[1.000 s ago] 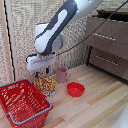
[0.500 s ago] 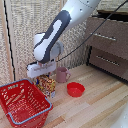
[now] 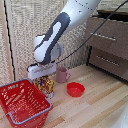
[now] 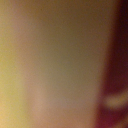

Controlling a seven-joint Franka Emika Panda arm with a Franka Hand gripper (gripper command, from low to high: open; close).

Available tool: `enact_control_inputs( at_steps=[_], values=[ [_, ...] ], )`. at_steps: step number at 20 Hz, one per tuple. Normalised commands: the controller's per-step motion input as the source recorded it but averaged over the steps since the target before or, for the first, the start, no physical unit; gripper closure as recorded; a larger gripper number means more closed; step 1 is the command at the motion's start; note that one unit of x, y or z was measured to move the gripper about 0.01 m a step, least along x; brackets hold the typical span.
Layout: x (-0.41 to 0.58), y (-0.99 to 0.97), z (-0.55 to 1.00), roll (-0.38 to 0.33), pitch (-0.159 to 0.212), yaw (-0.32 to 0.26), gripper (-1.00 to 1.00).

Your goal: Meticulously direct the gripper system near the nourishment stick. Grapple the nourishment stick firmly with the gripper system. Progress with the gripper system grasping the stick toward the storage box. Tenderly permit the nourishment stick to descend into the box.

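In the exterior view the white boxy gripper [image 3: 43,79] hangs at the end of the white arm, right on top of the upright yellow-orange snack package [image 3: 45,86]. Its fingers reach down around the package's top, which hides them. The package stands on the wooden floor just beside the red lattice basket [image 3: 20,102], on the exterior view's right of it. I cannot tell whether the fingers have closed on it. The wrist view is a close blur of yellowish and dark red with nothing distinct.
A pink mug [image 3: 62,74] stands just behind the package toward the exterior view's right. A small red bowl [image 3: 75,89] lies further right on the floor. A wooden dresser [image 3: 107,47] fills the right, a woven wall panel [image 3: 22,40] the back.
The gripper has come lower onto the top of the snack package. The package has shifted slightly; the basket, mug and bowl have stayed in place.
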Motion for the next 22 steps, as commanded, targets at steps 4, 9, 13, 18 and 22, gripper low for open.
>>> enact_control_inputs(
  at_steps=[4,9,13,18,22],
  values=[
    [0.094,-0.01,0.81,0.034,0.063,-0.021,1.00],
    [0.273,-0.02,1.00,0.027,0.051,0.000,1.00],
    [0.248,-0.01,1.00,0.027,0.050,0.000,1.00],
    [0.054,0.27,0.93,0.052,0.090,0.038,1.00],
    [-0.104,0.59,0.88,0.062,0.030,0.022,1.00]
  ],
)
